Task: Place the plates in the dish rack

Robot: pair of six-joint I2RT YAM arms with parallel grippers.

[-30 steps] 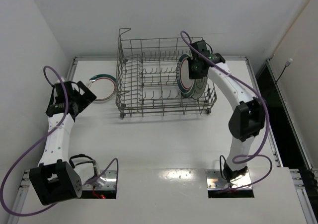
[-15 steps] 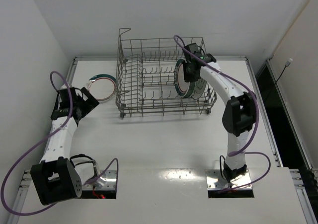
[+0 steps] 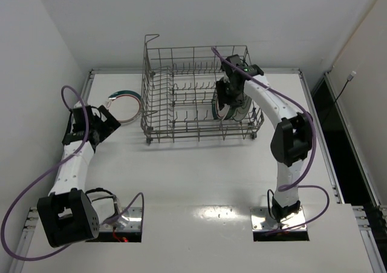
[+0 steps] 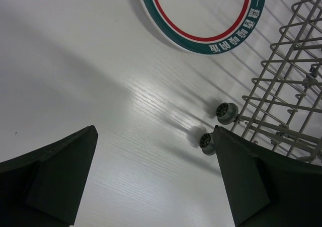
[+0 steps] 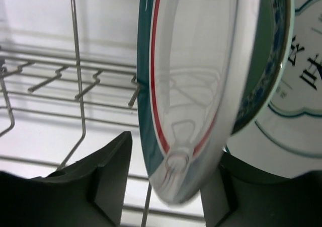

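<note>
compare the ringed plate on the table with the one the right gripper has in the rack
The round white teal-and-red-ringed plate on the table lies flat, untouched; the like-ringed white plate in the right gripper stands on edge. The table plate is outside the grey wire dish rack; the other plate is inside it. Both share ring colours.

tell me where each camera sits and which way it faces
Top: above and behind the bases, facing down on the table, rack, flat plate; left arm and right arm show.
Left wrist: on the left arm, facing down at the flat plate and wheels of the rack, between its open jaws.
Right wrist: inside the rack, facing along jaws opening around the plate; patterned plate behind.
Shared: top and left wrist both show the flat plate beside the rack.
</note>
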